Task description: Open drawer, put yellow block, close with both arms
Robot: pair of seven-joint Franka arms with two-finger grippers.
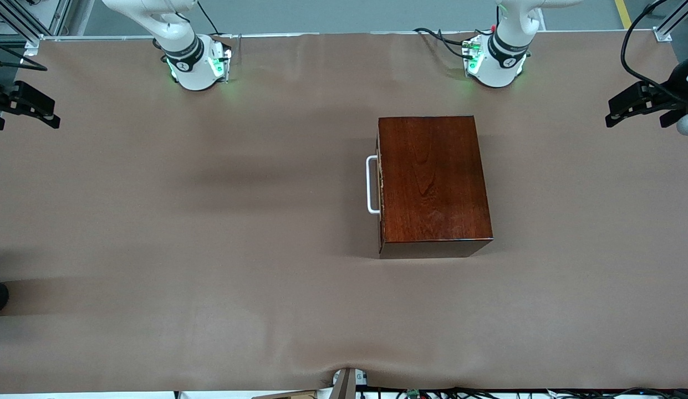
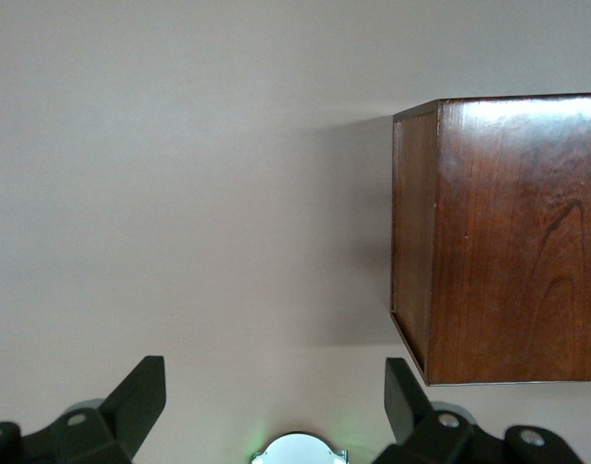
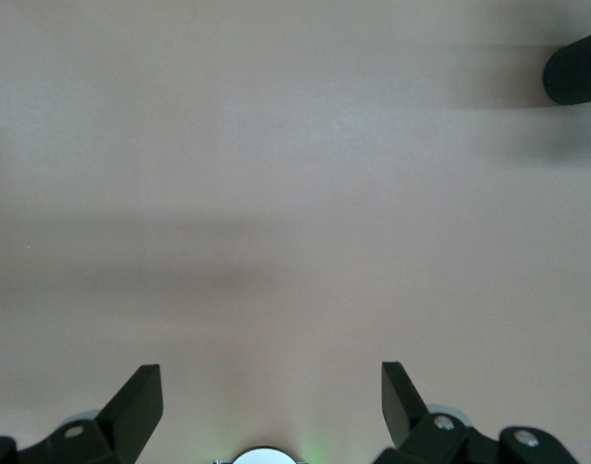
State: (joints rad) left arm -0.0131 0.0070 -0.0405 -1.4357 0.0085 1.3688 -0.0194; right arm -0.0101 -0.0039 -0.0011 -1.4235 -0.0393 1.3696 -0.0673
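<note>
Drawer point(image 1: 380, 185) shut (handle point(image 1: 372, 184) front-view only); grippers apart.

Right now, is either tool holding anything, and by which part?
Nothing is held. The left tool hangs open over bare table beside the wooden box; the right tool is open over bare table.

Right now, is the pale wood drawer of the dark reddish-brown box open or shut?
Shut. No pale tray shows; only the white U-shaped bar handle sticks out from the glossy dark reddish-brown wooden box, toward the right arm's end.
</note>
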